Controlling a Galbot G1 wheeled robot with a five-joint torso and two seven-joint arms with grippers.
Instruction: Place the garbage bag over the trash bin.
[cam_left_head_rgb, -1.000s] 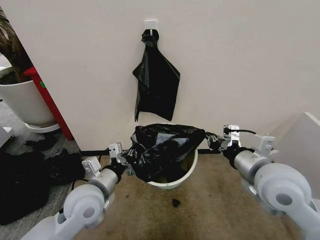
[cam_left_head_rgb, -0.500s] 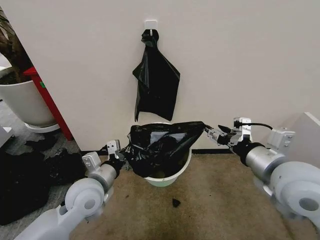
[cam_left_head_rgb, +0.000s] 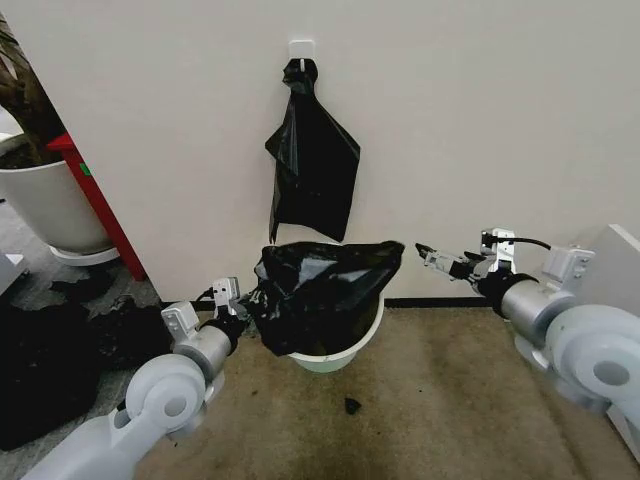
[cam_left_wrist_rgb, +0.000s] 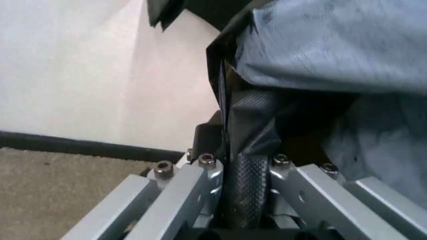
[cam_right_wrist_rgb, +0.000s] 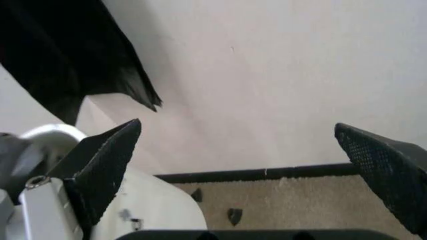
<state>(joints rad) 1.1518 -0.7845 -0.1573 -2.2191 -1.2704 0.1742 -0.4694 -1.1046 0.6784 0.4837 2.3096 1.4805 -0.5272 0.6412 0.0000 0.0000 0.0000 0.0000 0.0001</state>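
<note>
Two arms reach out in front of you, one on each side of the trash bin (cam_left_head_rgb: 335, 352). Your left gripper (cam_left_head_rgb: 236, 300) sits low against the bin's left side with its jaws pinched on a fold of the garbage bag (cam_left_head_rgb: 320, 292); from the left wrist camera you can see the black film (cam_left_wrist_rgb: 248, 150) running down between the two fingers (cam_left_wrist_rgb: 200, 185). Your right gripper (cam_left_head_rgb: 428, 255) hangs in the air just off the bag's upper right corner, apart from it, jaws spread wide and holding nothing; its two fingertips (cam_right_wrist_rgb: 103, 165) frame bare wall and carpet. The bag is draped over the bin's mouth, covering the rim at the left while the white front wall shows below it. Farther back, a narrower black sack (cam_left_head_rgb: 312, 165) hangs from a hook (cam_left_head_rgb: 301, 48) on the wall.
</note>
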